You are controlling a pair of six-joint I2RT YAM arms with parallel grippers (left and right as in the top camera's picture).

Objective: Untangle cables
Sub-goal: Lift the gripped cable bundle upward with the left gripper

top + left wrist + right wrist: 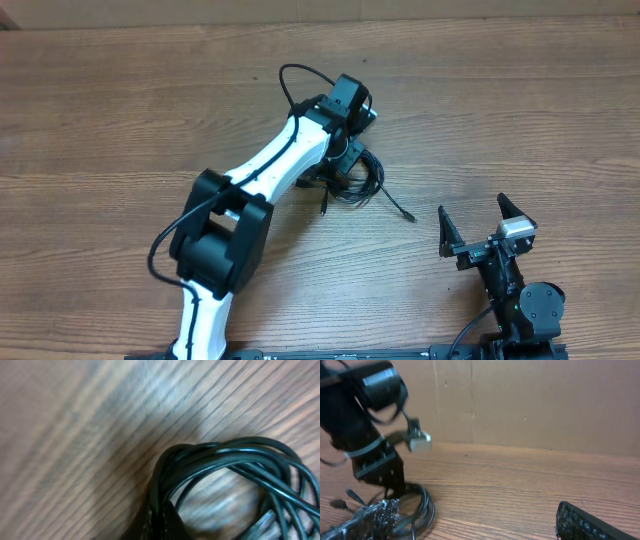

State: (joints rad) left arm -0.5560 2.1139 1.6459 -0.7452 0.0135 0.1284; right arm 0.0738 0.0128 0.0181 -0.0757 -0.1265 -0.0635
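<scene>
The cables (362, 180) lie as a coiled bundle of thin black cords at the middle of the table, with one plug end (412, 216) trailing to the right. My left gripper (345, 160) points down at the bundle's left edge. In the left wrist view its jaws (161, 516) are shut on strands at the rim of the coil (235, 457). My right gripper (478, 222) stands wide open near the front right, apart from the cables, with nothing between its fingers. The right wrist view shows the bundle (420, 506) at far left, under the left arm's gripper (376, 465).
The wooden table (120, 120) stretches to all sides of the bundle. A brown cardboard wall (535, 405) stands behind the table. The left arm's own thicker black wire (295, 75) loops above its wrist.
</scene>
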